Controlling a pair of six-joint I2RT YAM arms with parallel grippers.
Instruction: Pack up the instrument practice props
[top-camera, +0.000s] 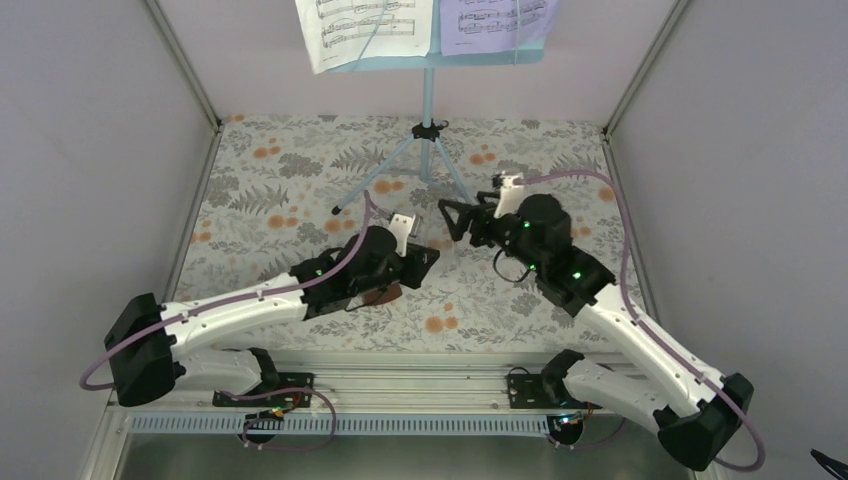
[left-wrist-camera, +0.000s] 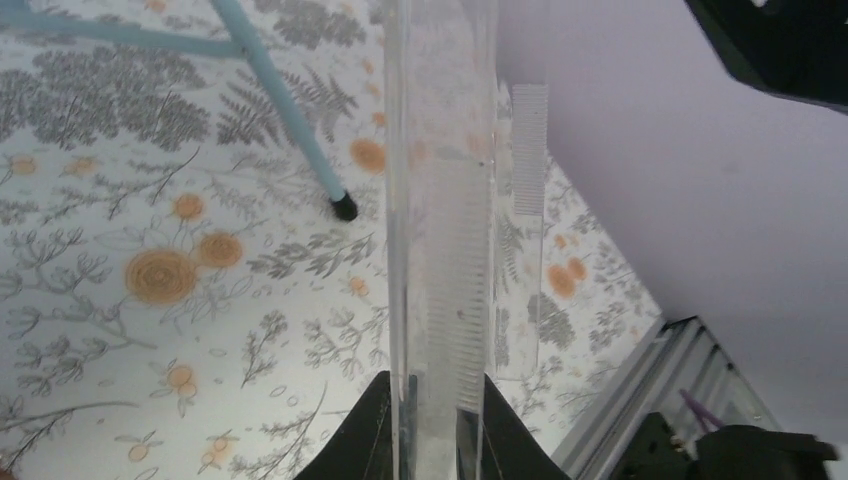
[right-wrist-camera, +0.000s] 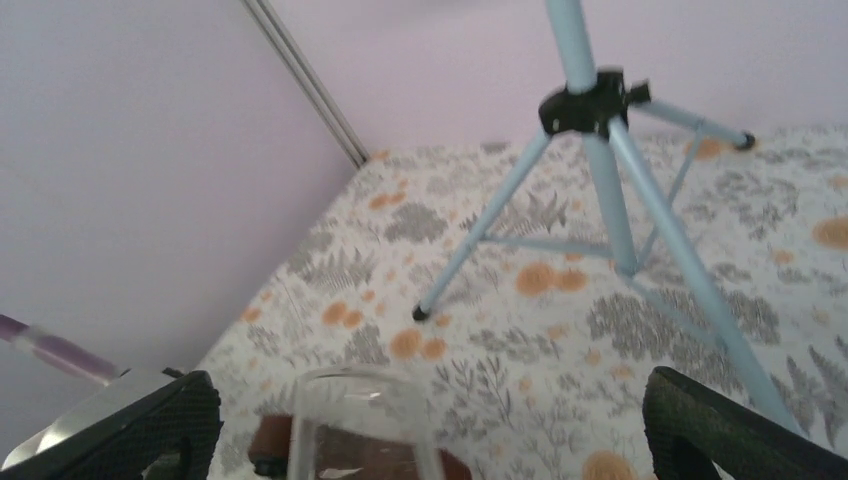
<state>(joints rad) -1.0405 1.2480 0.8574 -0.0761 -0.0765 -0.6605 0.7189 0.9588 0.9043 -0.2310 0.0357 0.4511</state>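
The left pincer (top-camera: 428, 256) is clenched on a clear plastic piece (left-wrist-camera: 440, 250). In the left wrist view the piece rises straight up from between the jaws, with fine ridges on its face and a second ridged wall just to one side.

Just behind and below this pincer, tucked under the left wrist, sits the reddish-brown metronome (top-camera: 385, 294). The arm hides most of it.

Close across from the left pincer, tips pointing toward it, the right pincer (top-camera: 455, 222) is released. Its black fingers (right-wrist-camera: 140, 430) are spread out to both edges of the right wrist view. The clear plastic piece shows low between them there, with the metronome's brown behind it. I cannot tell whether the piece lies within the fingers' span or only beyond them.

Farther out, past both pincers, the light-blue music stand (top-camera: 428, 100) stands upright on its tripod on the floral tablecloth (top-camera: 300, 170). One leg ends in a black foot cap (left-wrist-camera: 345, 208) a little ahead of the left pincer.

Up the pole, farthest from the pincers, the stand's desk (top-camera: 440, 62) carries a white sheet-music page (top-camera: 365, 30) on the left-pincer side. A lavender sheet-music page (top-camera: 495, 22) sits on the right-pincer side, and the two lie edge to edge.
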